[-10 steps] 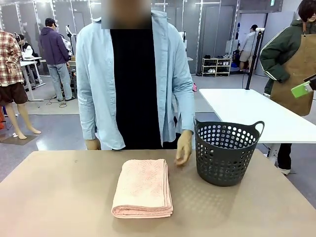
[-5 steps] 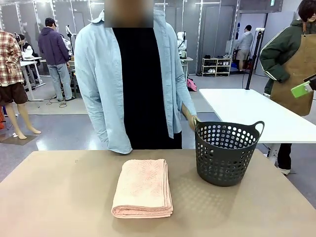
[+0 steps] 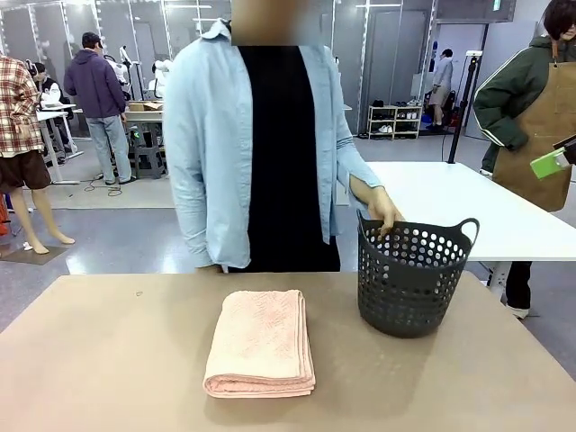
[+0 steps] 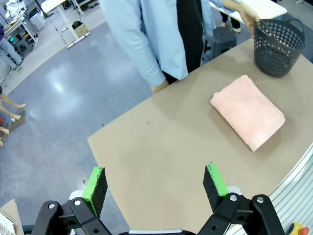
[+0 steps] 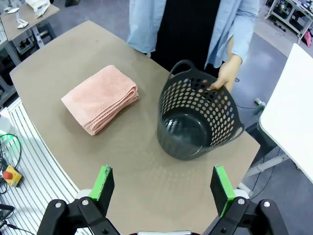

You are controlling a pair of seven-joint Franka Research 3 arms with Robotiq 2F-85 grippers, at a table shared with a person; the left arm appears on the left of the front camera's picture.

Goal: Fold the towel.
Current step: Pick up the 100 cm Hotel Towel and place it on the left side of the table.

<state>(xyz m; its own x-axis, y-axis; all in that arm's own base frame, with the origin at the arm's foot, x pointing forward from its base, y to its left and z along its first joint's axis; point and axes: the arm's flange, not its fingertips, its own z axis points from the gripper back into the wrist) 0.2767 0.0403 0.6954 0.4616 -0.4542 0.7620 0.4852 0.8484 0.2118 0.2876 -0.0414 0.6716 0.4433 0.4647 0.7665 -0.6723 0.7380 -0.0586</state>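
The left gripper (image 4: 155, 184) hung spread wide above the bare near part of the table (image 4: 161, 142), its two green pads far apart and holding nothing; the right gripper (image 5: 164, 190) was likewise spread and empty over the table edge, near the basket (image 5: 198, 117). The right wrist view looked down into the basket's empty interior and showed the person's hand (image 5: 224, 76) gripping its far rim, while the front view showed that hand (image 3: 385, 212) on the rim from the side. The left wrist and front views showed the person's other hand (image 4: 159, 87) at the table's edge. There was one towel (image 3: 261, 342), one basket, one person at the table. The towel was salmon-pink with a zigzag weave, folded into a neat layered rectangle, lying flat mid-table, beside the basket but apart from it.
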